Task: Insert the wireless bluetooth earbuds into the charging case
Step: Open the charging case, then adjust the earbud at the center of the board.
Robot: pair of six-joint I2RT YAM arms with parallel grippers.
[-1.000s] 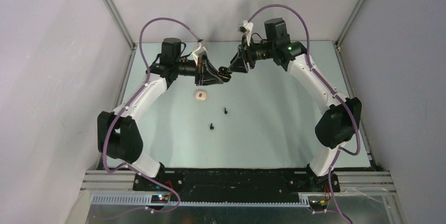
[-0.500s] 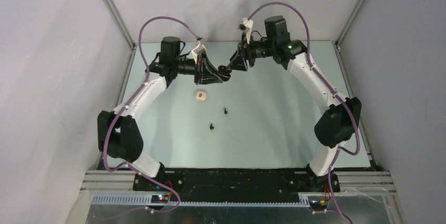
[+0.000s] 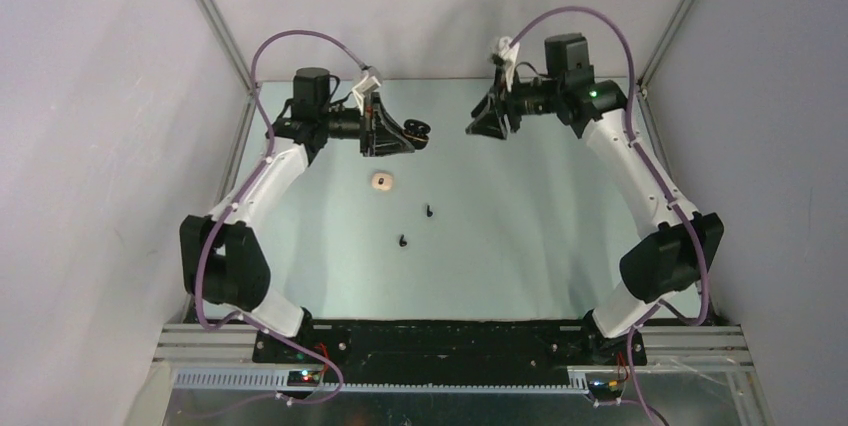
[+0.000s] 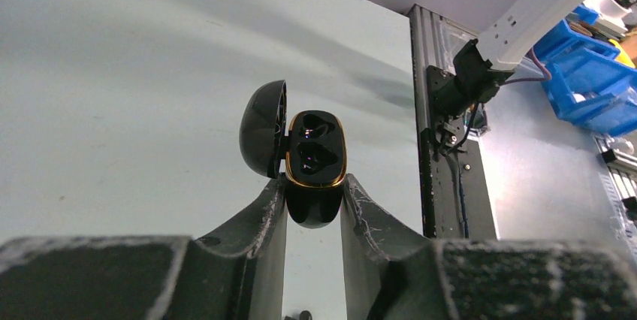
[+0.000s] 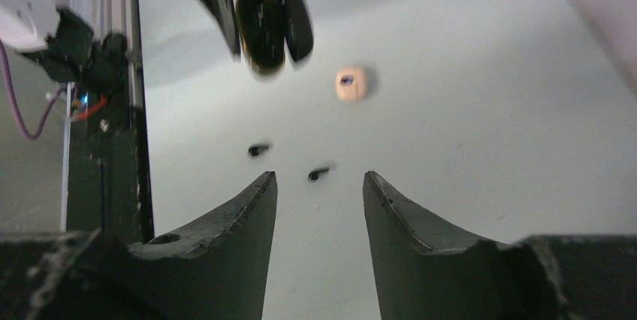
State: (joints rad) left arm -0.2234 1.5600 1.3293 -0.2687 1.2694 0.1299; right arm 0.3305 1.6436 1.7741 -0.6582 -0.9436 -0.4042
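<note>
Pale green table [image 3: 520, 246], with both black earbuds [image 3: 429, 211] lying loose mid-surface; neither is inserted yet. Open charging case [image 4: 315, 158], wells apparently empty, is clamped aloft in left gripper [image 4: 314, 218]; right gripper [image 5: 319, 200] hangs apart, jaws parted, empty.

Right wrist view: the charging case [image 5: 267, 27] is a dark motion blur. From above, 2 black earbuds [image 3: 429, 212] [image 3: 402, 241] and a cream lump [image 3: 381, 181] are small but visible. The case's lower end is hidden inside the left gripper [image 4: 313, 185].
</note>
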